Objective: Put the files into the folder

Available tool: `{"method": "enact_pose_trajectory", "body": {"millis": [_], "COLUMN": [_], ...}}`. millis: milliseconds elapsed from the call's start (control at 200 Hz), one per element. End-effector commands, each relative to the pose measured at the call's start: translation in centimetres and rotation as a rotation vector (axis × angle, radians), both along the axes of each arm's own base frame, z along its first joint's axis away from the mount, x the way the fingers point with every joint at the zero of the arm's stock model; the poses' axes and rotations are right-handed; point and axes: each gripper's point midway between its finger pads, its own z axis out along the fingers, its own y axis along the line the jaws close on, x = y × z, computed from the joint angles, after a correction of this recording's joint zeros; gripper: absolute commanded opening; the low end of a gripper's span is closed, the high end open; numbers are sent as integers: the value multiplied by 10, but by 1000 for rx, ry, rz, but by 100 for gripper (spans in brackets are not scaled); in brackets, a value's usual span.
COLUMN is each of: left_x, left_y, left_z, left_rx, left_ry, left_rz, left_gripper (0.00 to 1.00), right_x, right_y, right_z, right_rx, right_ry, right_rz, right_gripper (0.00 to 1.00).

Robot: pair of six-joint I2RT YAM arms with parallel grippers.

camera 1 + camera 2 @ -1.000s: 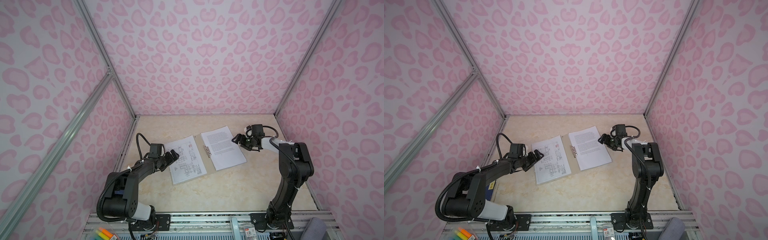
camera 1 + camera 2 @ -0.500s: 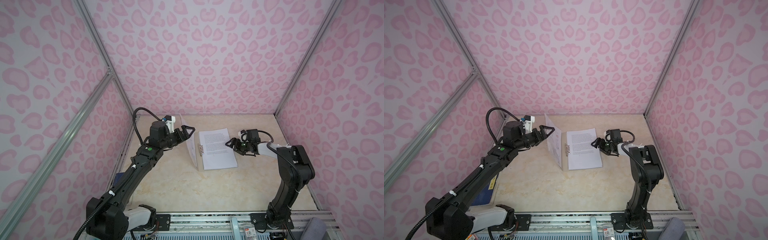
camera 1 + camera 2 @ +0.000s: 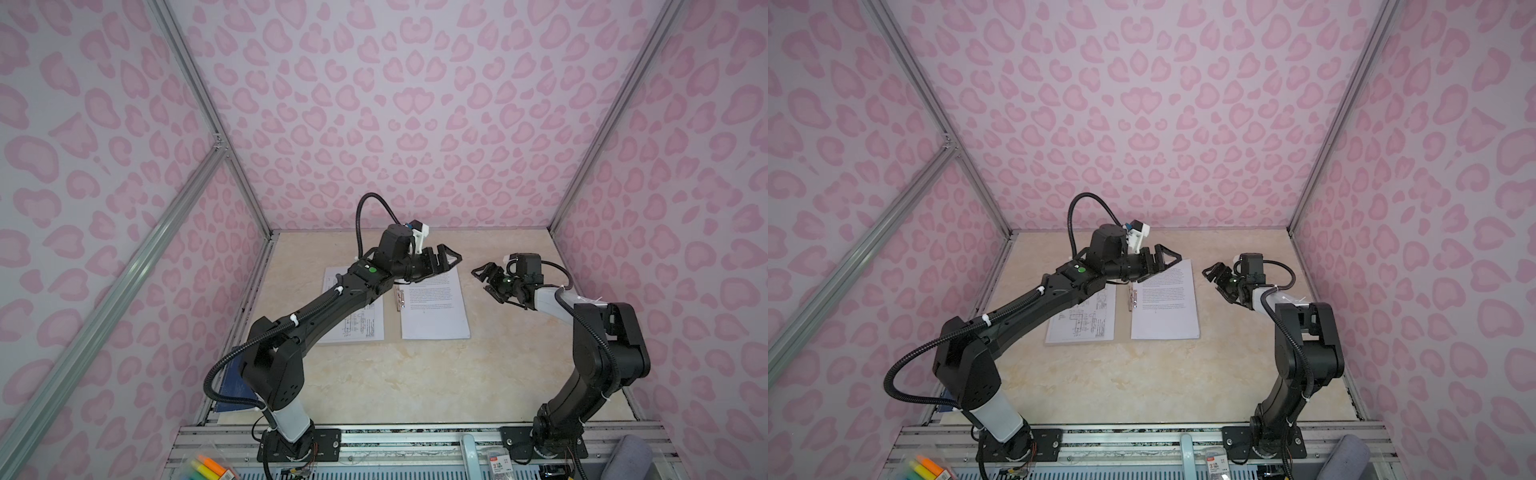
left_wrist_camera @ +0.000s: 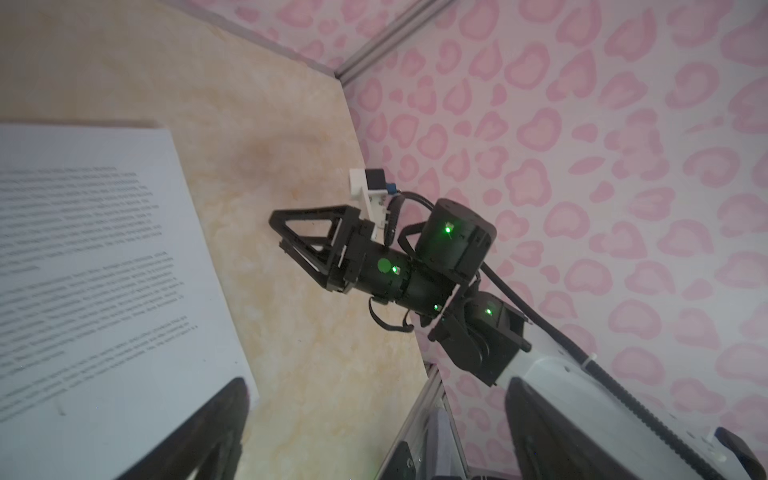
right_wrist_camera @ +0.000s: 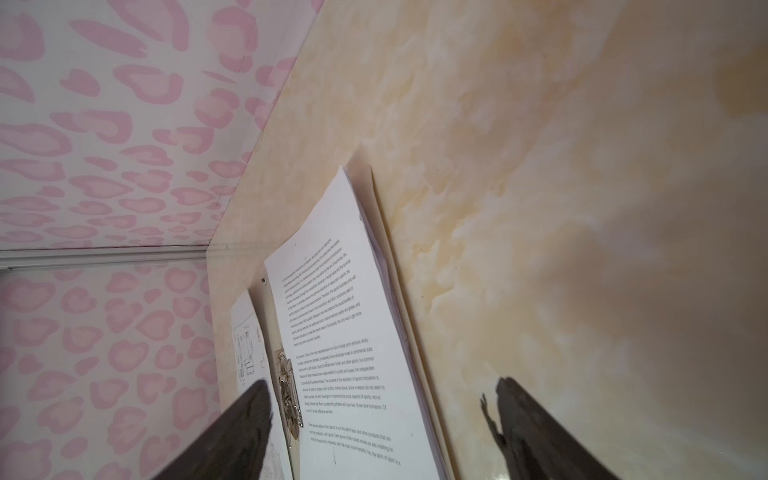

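Observation:
The grey-beige folder [image 3: 392, 328] lies open flat in mid-table in both top views. A sheet with line drawings [image 3: 365, 322] covers its left leaf and a stack of printed files [image 3: 434, 307] its right leaf, with a metal clip [image 3: 400, 297] at the spine. My left gripper [image 3: 448, 259] hovers open over the far edge of the printed stack [image 3: 1165, 307], holding nothing. My right gripper [image 3: 484, 279] is open just right of the folder, its fingers empty. The right wrist view shows the stack [image 5: 332, 324], the clip [image 5: 289, 399] and the folder's edge [image 5: 376, 199].
A dark blue book [image 3: 232, 382] lies at the front left, beside the left arm's base. Highlighters [image 3: 208, 467] sit on the front rail. Pink patterned walls close in the table on three sides.
The folder's left leaf stood upright at my left gripper half a second ago and now lies flat open. My left gripper has moved right, over the printed stack. The right gripper has drawn slightly away.

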Motion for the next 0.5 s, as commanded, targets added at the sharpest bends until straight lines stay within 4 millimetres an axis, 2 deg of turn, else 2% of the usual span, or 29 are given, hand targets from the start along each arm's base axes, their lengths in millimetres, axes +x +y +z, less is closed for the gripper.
{"method": "enact_pose_trajectory", "body": {"millis": [0, 110, 180, 250, 375, 500], "left_x": [16, 22, 23, 24, 27, 30], "left_y": [83, 179, 227, 267, 314, 322], "left_z": [-49, -100, -127, -153, -198, -230], "left_rx": [119, 279, 390, 490, 561, 575], "left_ry": [110, 171, 216, 267, 371, 434], "left_rz": [170, 331, 404, 466, 533, 508], "left_gripper": [98, 98, 98, 98, 98, 98], "right_x": [-6, -10, -11, -12, -13, -15], "right_y": [11, 20, 26, 33, 42, 48], "right_z": [-15, -29, -36, -42, -50, -53], "right_rx": [-29, -57, -72, -68, -44, -19], "right_ry": [46, 70, 78, 91, 104, 107], "right_rz": [57, 99, 125, 149, 174, 194], "right_gripper": [85, 84, 84, 84, 83, 82]}}
